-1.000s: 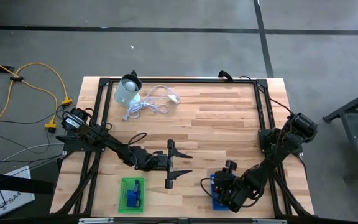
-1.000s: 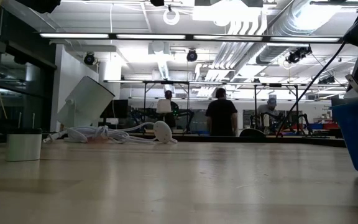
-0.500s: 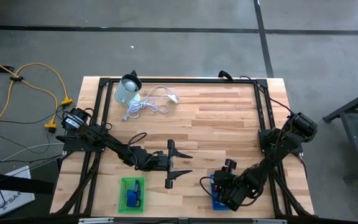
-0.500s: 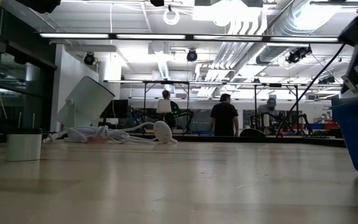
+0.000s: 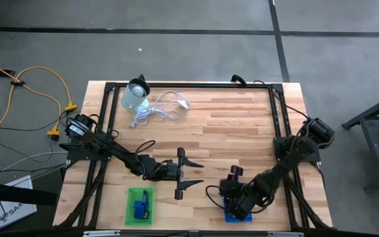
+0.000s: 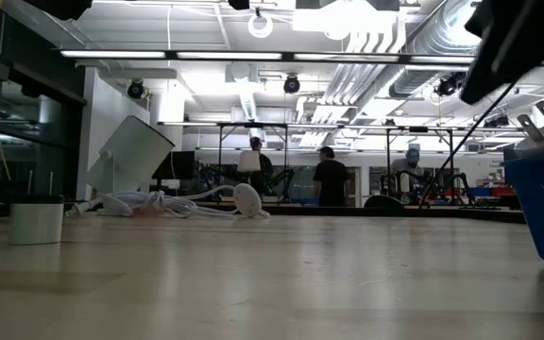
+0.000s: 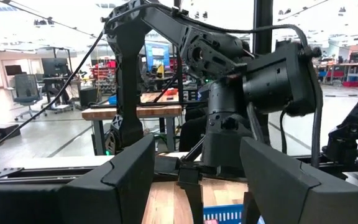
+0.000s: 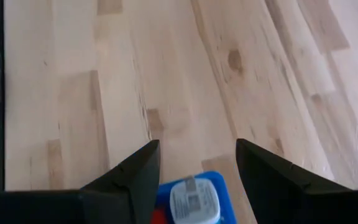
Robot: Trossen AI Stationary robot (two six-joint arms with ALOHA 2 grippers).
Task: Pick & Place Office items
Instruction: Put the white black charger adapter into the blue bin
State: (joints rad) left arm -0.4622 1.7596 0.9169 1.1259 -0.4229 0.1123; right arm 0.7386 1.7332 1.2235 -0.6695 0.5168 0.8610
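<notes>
- Right arm shifted a bit toward the middle of the counter since a second ago: its pincer [image 5: 232, 178] now sits a little farther in from the near right corner and slightly higher in the overhead shot. Left arm hasn't budged, and in the low view the person in black [image 6: 329, 181] has wandered left.
- Right pincer's fingers stand apart with nothing between them. Its wrist camera shows bare wood in the gap, and just below it the blue tray [image 8: 194, 199] with a white blocky item [image 8: 193, 202] and a sliver of something red in it.
- From above, that blue tray [image 5: 230, 215] is mostly hidden under the right arm, near the front edge.
- Left pincer [image 5: 188, 173] hovers mid-counter, fingers wide apart, empty.
- Green tray [image 5: 139, 205] sits near the front edge, just beside and in front of the left arm, with a blue item [image 5: 140, 209] in it.
- Counter [image 5: 235, 125] is pale butcher-block wood. Far left corner has a pale round container [image 5: 134, 96] lying tipped, with a coiled white cable [image 5: 160, 108] right next to it.
- Room behind is a big bright workshop, with people standing at benches well back.
</notes>
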